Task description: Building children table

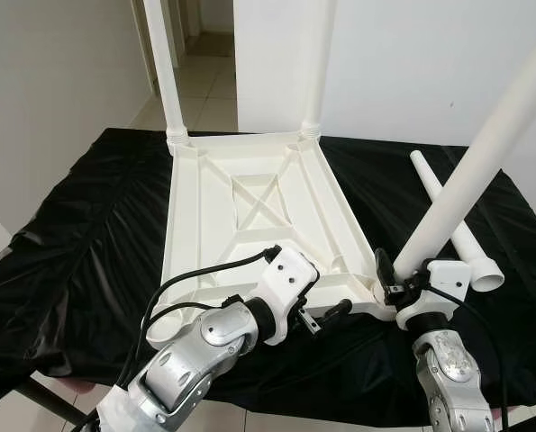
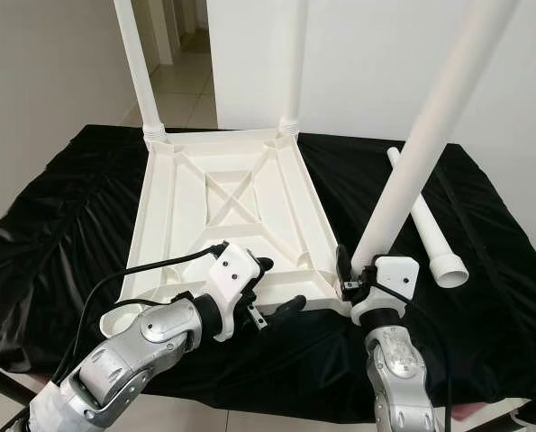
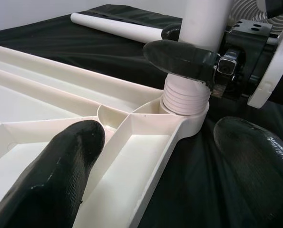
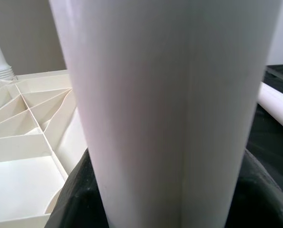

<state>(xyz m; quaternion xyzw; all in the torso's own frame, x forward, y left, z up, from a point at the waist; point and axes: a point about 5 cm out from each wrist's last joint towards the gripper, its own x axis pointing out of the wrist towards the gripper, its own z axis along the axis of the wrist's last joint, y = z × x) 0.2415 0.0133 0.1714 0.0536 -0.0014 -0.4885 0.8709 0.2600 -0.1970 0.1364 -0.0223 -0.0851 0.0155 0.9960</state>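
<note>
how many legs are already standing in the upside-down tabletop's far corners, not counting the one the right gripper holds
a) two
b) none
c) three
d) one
a) Two white legs stand upright in the far corner sockets of the tabletop, while the right gripper holds a third leg at the near right corner and a fourth leg lies on the black cloth.

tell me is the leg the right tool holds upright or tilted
Tilted. The leg leans away from its corner socket, unlike the two far legs, which stand straight. The right tool grips it near the base.
</note>
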